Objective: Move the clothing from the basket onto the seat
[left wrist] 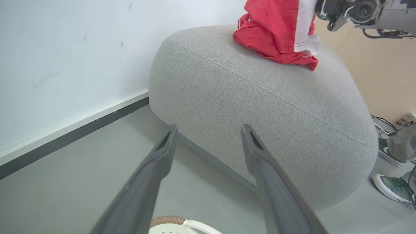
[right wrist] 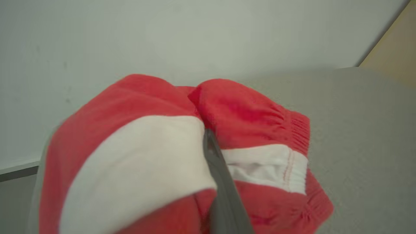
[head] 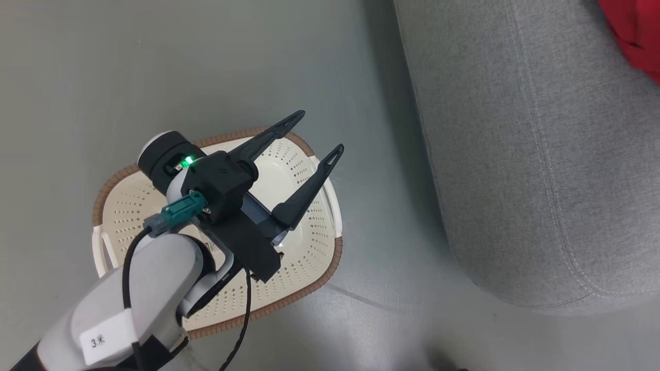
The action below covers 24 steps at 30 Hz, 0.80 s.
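Note:
The cream basket (head: 308,246) with its brown rim stands on the floor, and its inside looks bare; a bit of its rim (left wrist: 167,221) shows in the left wrist view. My left gripper (head: 320,130) hovers over it, open and holding nothing, its fingers (left wrist: 162,156) pointing toward the grey seat (left wrist: 260,97). Red and white clothing (left wrist: 273,32) is bunched on top of the seat (head: 515,154), with a red edge (head: 637,36) at the head view's corner. My right gripper (right wrist: 206,135) is shut on this clothing (right wrist: 130,156) above the seat (right wrist: 364,130).
A white wall (left wrist: 65,65) with a dark baseboard runs behind the seat. A person's green shoes (left wrist: 393,187) stand on the grey floor (head: 206,67) past the seat's far end, near cables and a power strip (left wrist: 406,120).

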Available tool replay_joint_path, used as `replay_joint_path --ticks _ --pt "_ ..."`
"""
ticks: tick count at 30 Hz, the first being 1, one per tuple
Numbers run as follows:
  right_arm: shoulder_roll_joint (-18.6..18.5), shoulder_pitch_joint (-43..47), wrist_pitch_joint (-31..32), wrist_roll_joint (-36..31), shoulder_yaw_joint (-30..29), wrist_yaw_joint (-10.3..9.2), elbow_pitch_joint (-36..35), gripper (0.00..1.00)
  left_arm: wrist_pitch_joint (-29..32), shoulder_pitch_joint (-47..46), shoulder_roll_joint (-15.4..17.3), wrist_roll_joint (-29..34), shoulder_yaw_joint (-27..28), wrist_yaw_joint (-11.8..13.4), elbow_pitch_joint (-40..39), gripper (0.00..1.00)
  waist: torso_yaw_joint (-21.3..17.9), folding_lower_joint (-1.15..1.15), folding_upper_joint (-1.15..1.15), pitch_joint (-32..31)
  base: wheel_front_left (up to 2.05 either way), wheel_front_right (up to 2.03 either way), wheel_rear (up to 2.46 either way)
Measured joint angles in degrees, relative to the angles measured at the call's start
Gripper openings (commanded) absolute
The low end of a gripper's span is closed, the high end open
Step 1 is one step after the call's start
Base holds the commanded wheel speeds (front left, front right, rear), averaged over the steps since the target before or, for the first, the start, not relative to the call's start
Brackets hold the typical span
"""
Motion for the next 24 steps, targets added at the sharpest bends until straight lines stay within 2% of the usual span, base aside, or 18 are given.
replay_joint_path --ticks 2,3,5,13,24 --pt "0.01 0.51 0.73 -0.11 0.38 0.24 2.40 0.44 -0.54 0.04 -0.03 -0.07 0.05 -0.47 0.51 1.00 0.04 -0.01 0.00 -0.61 0.00 0.00 0.00" --pt "-0.14 0.48 1.01 -0.19 0.41 0.66 3.91 0.49 -0.74 0.05 -0.16 -0.08 0.05 -0.46 0.86 1.00 0.05 -0.01 0.00 -0.92 0.00 0.00 0.00" --pt "-0.84 0.45 1.44 -0.20 0.40 1.09 5.93 0.98 -1.03 0.10 -0.43 -0.16 0.05 -0.47 1.13 1.00 0.09 -0.01 0.00 -1.56 0.00 0.00 0.00" --pt "0.07 0.77 3.13 -1.05 2.77 1.27 10.15 1.00 -2.64 0.55 -1.37 -0.43 -0.07 -0.53 3.89 1.00 0.05 -0.01 0.00 -4.53 0.00 0.00 0.00" --pt "0.33 5.59 7.32 -0.20 5.03 3.80 13.99 1.00 -6.06 4.50 -2.10 -2.05 0.51 -0.92 8.80 1.00 -0.56 -0.01 -0.01 -11.38 0.00 0.00 0.00"
